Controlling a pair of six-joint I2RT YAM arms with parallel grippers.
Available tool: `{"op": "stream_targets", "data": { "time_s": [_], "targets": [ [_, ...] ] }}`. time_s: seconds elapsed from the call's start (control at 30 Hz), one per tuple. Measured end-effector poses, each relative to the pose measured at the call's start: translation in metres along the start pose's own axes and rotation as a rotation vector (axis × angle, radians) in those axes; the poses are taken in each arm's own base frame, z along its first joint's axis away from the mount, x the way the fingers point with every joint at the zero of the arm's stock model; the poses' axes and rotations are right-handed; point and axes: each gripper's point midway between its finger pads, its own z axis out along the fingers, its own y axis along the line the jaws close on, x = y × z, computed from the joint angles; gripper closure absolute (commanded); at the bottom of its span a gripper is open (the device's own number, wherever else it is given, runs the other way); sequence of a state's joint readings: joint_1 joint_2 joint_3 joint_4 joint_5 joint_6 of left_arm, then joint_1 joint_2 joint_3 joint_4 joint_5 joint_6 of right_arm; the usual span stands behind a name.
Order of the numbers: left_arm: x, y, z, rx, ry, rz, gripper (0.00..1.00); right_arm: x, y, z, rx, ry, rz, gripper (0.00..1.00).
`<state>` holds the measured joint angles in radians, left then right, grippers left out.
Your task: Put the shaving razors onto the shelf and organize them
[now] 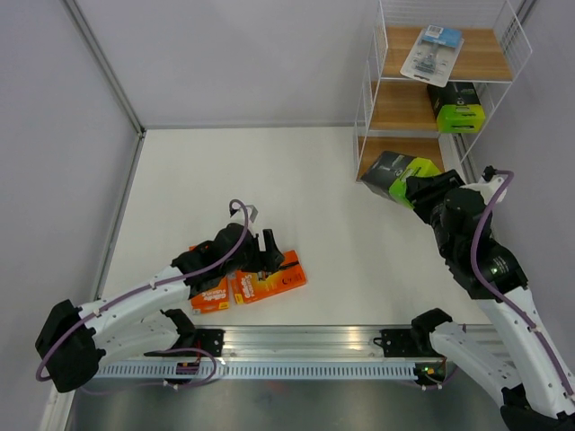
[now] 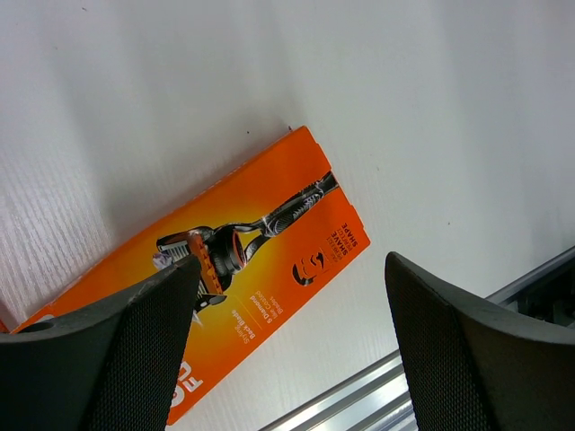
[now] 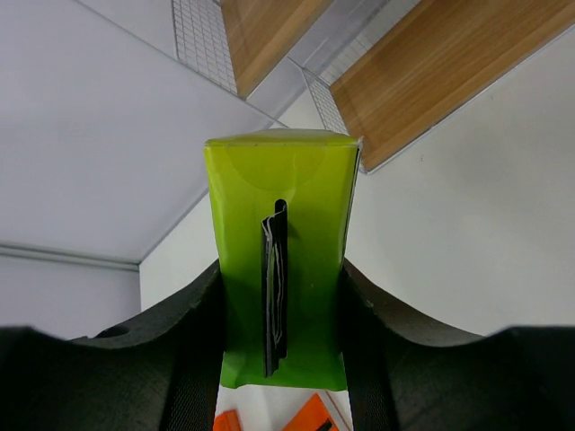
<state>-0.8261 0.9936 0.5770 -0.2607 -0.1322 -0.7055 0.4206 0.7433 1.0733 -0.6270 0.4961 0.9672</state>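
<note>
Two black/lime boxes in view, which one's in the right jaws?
The tilted black box by the shelf's bottom board, clamped in the right jaws; the other black box rests on the middle board.

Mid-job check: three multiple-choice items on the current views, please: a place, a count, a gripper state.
1. The clear blister pack with blue card lies on: A) top wooden board of the white wire shelf; B) its middle board; C) its bottom board.
2. Flat orange cards on the white table: A) one; B) two; C) three.
3. The right gripper is: A) open, empty; B) shut on a black box with lime-green end; C) out of view.
Answers: A, it rests on the highest board; B, two lie side by side; B, fingers press the box's sides.
</note>
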Motion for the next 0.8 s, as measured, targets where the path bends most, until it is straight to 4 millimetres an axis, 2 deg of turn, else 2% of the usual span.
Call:
{"op": "stream_targets", "data": {
  "time_s": [0.07, 0.2, 0.33, 0.53, 0.67, 0.8],
  "targets": [
    [0.000, 0.000, 0.000, 0.000, -0.002, 0.006, 0.12, -0.002, 0.002, 0.005, -0.010, -0.028, 0.032, 0.65],
    [-0.001, 0.000, -0.001, -0.001, -0.001, 0.017, 0.12, -0.011, 0.005, 0.013, -0.034, -0.113, 0.113, 0.65],
    [-0.003, -0.001, -0.003, -0.001, 0.001, 0.024, 0.11, -0.029, 0.001, 0.012, -0.035, -0.224, 0.175, 0.64],
    [-0.012, -0.007, -0.005, 0.005, -0.007, 0.050, 0.11, -0.056, 0.015, 0.011, -0.097, -0.348, 0.282, 0.66],
    [-0.016, -0.011, -0.005, 0.009, -0.008, 0.058, 0.11, -0.062, 0.020, 0.018, -0.109, -0.393, 0.335, 0.66],
    [-0.016, -0.011, -0.005, 0.007, -0.004, 0.063, 0.11, -0.062, 0.016, 0.027, -0.088, -0.431, 0.356, 0.66]
  ]
}}
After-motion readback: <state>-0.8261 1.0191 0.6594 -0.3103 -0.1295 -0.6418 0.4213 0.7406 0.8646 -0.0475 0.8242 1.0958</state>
